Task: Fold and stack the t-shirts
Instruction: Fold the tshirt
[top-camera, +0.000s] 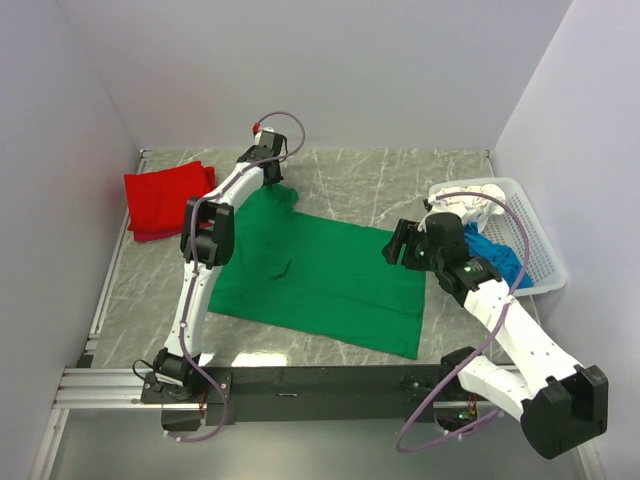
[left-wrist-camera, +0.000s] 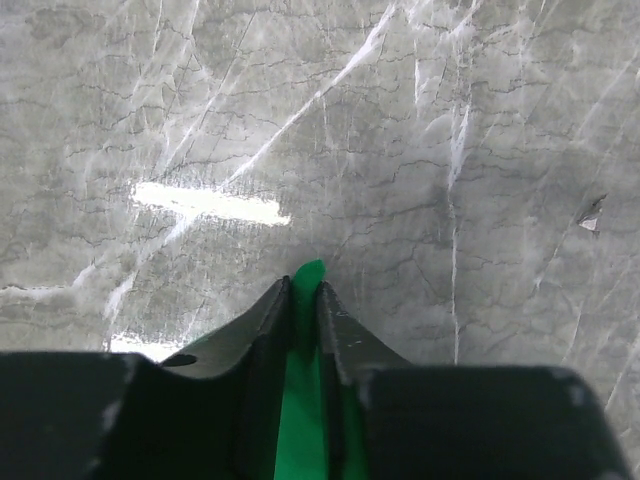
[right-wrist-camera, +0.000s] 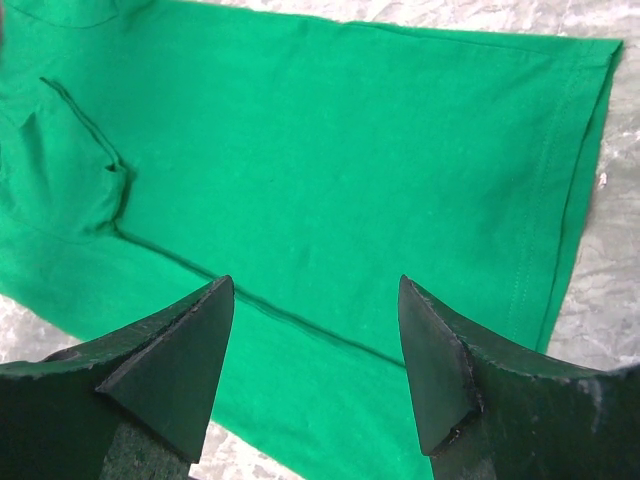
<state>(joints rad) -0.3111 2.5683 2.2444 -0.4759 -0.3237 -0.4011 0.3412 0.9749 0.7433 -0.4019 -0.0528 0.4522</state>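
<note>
Left arm (top-camera: 197, 290) extended forward, left tool (left-wrist-camera: 305, 287) pinching green t-shirt (top-camera: 330, 275); right tool (right-wrist-camera: 315, 290) wide above it.

Your left arm (top-camera: 195, 290) is reaching forward with its elbow raised, and the left claw (left-wrist-camera: 303, 287) is pinching an edge of the green t-shirt (top-camera: 330, 270) between nearly closed fingers (left-wrist-camera: 265, 330). Your right arm (top-camera: 510, 320) is bending inward, the right claw (right-wrist-camera: 315, 290) hanging spread wide, gripping nothing.

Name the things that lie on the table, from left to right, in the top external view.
red t-shirt → green t-shirt → white basket, which holds a white cloth and a blue cloth.
</note>
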